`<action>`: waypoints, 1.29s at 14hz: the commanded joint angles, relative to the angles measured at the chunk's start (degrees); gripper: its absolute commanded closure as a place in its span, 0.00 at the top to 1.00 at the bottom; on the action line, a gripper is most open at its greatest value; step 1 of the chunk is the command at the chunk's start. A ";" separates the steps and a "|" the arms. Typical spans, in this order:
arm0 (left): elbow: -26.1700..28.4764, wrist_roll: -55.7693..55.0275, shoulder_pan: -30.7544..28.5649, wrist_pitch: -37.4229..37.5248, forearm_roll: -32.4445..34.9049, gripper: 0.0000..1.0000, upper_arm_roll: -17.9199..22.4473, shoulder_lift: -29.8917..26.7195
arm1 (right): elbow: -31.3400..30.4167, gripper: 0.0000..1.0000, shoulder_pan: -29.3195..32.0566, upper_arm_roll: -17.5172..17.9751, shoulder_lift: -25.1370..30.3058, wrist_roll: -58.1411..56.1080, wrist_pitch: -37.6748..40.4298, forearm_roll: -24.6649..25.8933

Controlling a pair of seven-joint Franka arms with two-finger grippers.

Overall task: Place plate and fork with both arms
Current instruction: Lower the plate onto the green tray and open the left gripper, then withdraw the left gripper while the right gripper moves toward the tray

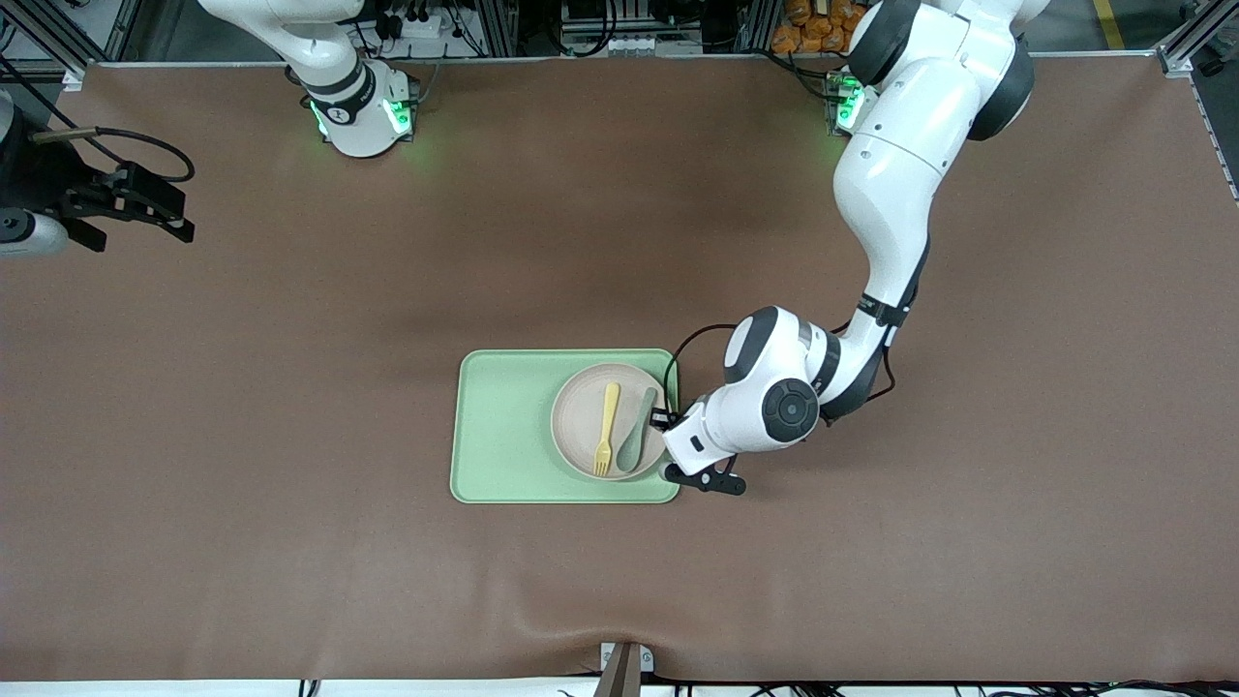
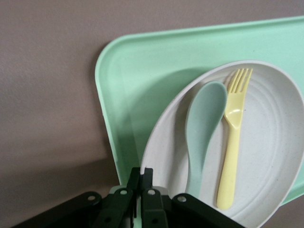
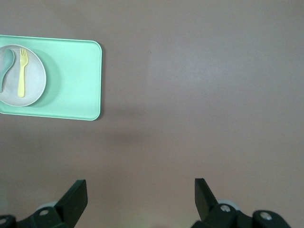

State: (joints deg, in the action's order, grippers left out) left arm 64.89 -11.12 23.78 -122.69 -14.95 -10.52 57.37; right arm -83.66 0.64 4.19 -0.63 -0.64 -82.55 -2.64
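Left hand [image 2: 141, 190] pinches the round matte plate [image 2: 266, 161] rim on the glossy tray [image 2: 142, 71]; right hand [image 3: 140, 197] gapes wide.

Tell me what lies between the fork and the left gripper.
The grey-green spoon lies on the plate between the fork and the left gripper, shut on the plate's rim; left wrist view.

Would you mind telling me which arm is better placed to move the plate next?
Left: its gripper is shut on the plate rim; the open right gripper waits over bare table.
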 commanded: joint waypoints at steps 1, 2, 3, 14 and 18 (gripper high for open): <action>0.32 1.10 0.30 0.09 -2.70 0.00 0.15 0.55 | 0.69 1.00 1.21 0.47 -0.43 -0.68 0.37 -0.79; 0.32 0.84 0.82 -0.09 -3.32 0.00 0.24 1.07 | 0.69 1.00 1.21 0.47 -0.77 -0.59 0.55 -0.87; 0.24 0.14 1.00 -0.36 -3.33 0.00 0.15 1.51 | 0.60 1.00 1.47 0.47 -0.95 -0.59 0.64 -0.87; -0.11 -10.74 1.53 2.35 1.83 1.00 3.13 -8.92 | 1.30 1.00 0.86 0.12 -3.59 -0.59 0.02 -1.31; 0.06 -11.21 -4.60 15.16 8.96 1.00 3.14 -21.04 | 4.10 1.00 -0.19 0.29 -7.44 0.90 -1.55 -5.08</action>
State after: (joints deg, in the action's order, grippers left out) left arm 62.66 -21.97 22.86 -113.87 -8.72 -7.37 43.05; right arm -83.18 0.88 4.15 -4.98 -0.59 -83.63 -5.62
